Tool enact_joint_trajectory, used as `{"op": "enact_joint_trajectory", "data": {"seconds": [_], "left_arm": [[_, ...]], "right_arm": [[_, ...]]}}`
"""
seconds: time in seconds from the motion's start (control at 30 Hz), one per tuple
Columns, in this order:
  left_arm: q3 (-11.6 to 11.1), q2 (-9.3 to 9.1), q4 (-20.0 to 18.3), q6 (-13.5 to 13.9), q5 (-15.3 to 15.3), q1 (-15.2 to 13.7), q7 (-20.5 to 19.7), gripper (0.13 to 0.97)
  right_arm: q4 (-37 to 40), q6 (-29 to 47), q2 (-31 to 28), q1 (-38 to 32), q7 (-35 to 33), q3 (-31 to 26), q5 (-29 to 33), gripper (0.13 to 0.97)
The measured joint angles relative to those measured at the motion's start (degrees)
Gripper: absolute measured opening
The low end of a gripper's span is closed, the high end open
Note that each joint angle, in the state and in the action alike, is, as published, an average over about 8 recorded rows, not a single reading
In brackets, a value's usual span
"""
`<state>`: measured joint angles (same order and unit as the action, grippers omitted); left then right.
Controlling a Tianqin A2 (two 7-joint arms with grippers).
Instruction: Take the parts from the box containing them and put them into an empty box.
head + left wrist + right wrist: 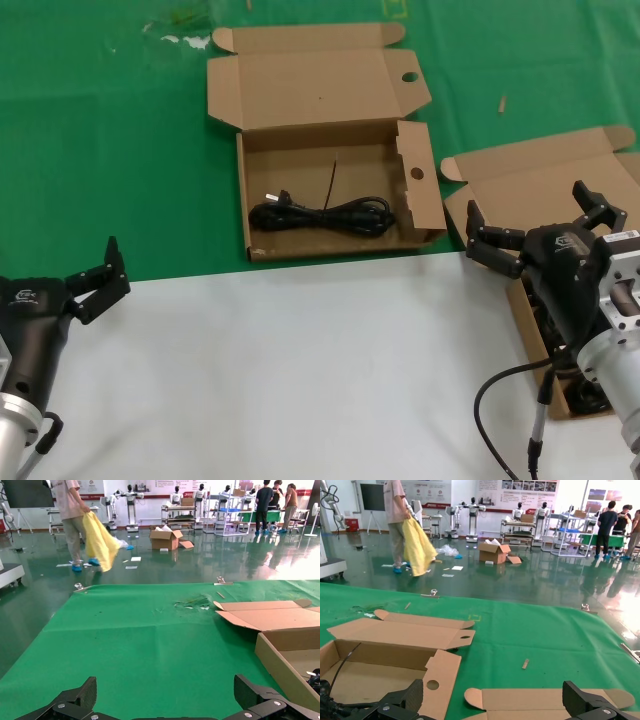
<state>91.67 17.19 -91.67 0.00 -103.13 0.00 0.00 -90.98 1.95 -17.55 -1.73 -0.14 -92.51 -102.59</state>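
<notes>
Jaws of both grippers stand spread wide with nothing between them. At the lower left of the head view, the left gripper [98, 279] hovers over the white sheet [290, 370] that covers the near part of the desk [110, 150], well apart from either box. At the right edge of that view, the right gripper [535, 228] sits above the box containing the parts [560, 180], whose plain lid lies folded back toward the upper right; the arm hides most of the interior, and only dark cable shapes [590, 398] show at the lower right beside it. In the upper middle of the head view the wide box with holed flaps [340, 185] lies open on the green cloth, lid hinged back toward the top. One coiled black power cable [322, 215] rests along its near wall, and a thin dark strand [331, 180] lies on the floor behind the coil. A small tan scrap [502, 103] lies on the cloth at the upper right.
</notes>
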Motion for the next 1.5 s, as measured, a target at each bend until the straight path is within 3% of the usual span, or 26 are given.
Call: {"op": "enact_joint_trajectory", "data": {"seconds": [1.5], "left_arm": [[0.0,0.00,0.0,0.0,0.0,0.0,0.0,0.966]], "right_arm": [[0.0,0.0,0.0,0.0,0.0,0.0,0.0,0.966]]}}
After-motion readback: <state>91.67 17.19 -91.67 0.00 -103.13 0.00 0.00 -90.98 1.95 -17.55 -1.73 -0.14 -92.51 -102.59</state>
